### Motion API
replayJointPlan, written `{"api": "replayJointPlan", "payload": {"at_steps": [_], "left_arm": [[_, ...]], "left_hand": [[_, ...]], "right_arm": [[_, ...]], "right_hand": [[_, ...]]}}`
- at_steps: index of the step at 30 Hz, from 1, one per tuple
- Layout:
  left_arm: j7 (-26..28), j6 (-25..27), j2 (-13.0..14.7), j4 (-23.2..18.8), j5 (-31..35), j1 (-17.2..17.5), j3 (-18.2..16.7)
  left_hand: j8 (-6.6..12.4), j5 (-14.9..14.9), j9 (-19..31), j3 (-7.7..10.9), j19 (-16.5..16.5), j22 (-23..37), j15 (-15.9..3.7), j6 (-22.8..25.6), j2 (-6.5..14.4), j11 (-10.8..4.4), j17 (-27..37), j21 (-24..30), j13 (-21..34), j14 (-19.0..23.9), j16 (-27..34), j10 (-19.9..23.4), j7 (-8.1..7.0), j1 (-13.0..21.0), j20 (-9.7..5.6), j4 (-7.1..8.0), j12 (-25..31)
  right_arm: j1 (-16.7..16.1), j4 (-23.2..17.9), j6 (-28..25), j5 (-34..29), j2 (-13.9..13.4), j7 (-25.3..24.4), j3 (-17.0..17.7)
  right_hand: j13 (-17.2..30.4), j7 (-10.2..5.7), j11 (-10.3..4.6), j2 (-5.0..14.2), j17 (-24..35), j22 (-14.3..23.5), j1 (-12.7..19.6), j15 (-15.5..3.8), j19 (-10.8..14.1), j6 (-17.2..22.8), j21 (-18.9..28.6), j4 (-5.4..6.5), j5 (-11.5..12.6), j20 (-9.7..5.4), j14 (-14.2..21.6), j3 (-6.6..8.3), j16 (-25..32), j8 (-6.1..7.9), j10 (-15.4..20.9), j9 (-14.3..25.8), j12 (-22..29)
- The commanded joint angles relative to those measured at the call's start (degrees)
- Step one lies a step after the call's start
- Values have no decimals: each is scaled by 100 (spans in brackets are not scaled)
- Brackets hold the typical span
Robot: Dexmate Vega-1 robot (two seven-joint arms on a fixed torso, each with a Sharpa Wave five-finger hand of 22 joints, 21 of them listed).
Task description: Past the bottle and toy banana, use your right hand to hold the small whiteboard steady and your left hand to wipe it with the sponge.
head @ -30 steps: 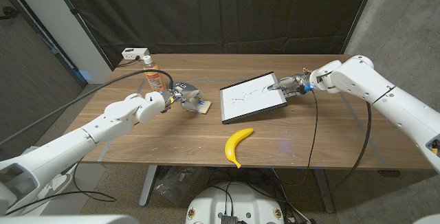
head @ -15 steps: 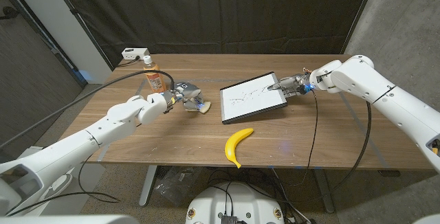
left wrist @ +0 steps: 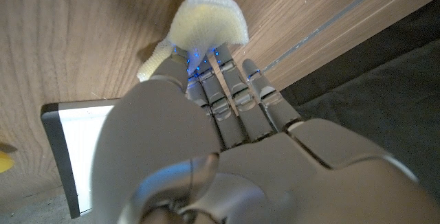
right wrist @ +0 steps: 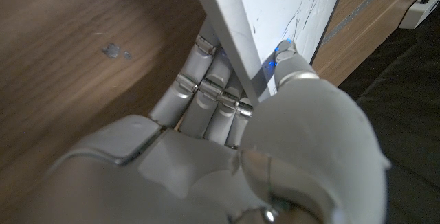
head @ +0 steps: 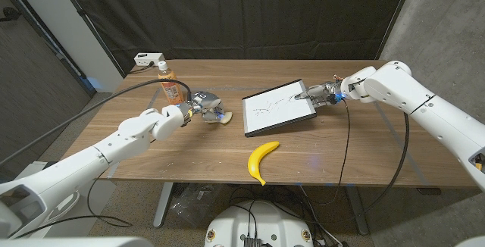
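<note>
The small whiteboard, black-framed with dark scribbles, lies at the table's middle right. My right hand grips its right edge, thumb on top and fingers under the edge. My left hand holds the pale yellow sponge just above the wood, a short way left of the board. In the left wrist view the sponge sticks out past my fingertips, with the whiteboard at the lower left. The orange bottle stands behind my left hand. The toy banana lies near the front edge.
A white power strip sits at the table's back left corner. Cables run across the left side and hang down from my right wrist. A dark curtain hangs behind the table.
My left hand has closed on the sponge. My right hand and the board have stayed put.
</note>
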Motion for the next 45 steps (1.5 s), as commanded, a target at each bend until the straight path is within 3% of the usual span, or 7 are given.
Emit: {"api": "replayJointPlan", "payload": {"at_steps": [1, 12, 32, 45], "left_arm": [[189, -14, 38, -29, -103, 30, -89], [281, 44, 65, -92, -105, 89, -145], [1005, 108, -13, -237, -126, 230, -381], [1990, -739, -418, 329, -351, 14, -274]], "left_hand": [[-3, 33, 28, 50, 60, 0, -248, 172, 16, 9, 55, 12, 158, 208, 35, 87, 233, 80, -545, 28, 99], [48, 29, 107, 47, 72, -3, -271, 158, 12, 23, 99, -6, 440, 285, 42, 71, 280, 140, -560, 25, 199], [106, 23, 168, 37, 73, 0, -271, 123, 27, 10, 151, -36, 832, 312, 36, -1, 283, 186, -562, 52, 304], [124, 21, 173, 38, 84, 4, -279, 105, 32, 0, 171, -43, 985, 314, 33, -14, 250, 200, -556, 68, 336]], "right_arm": [[-60, -69, 5, 32, 11, -85, 49], [-64, -109, 20, 37, 0, -99, 48], [-238, -261, 135, 92, -96, -180, 183], [-299, -392, 125, 140, -143, -239, 228]], "right_hand": [[6, -36, -23, 446, 19, 15, 407, -29, -23, 13, 39, -31, 38, -252, 21, 26, 27, -12, 23, 18, -7], [14, -35, -26, 449, 28, 3, 408, -25, -33, 17, 62, -31, 38, -252, 19, 23, 25, -19, 23, 26, -15], [28, -20, -19, 453, 45, -22, 412, -24, -55, 23, 104, -33, 38, -253, 16, 17, 20, -39, 20, 34, -30], [25, -22, -5, 455, 55, -38, 419, -25, -68, 23, 132, -37, 38, -253, 12, 15, 16, -51, 35, 43, -41]]}}
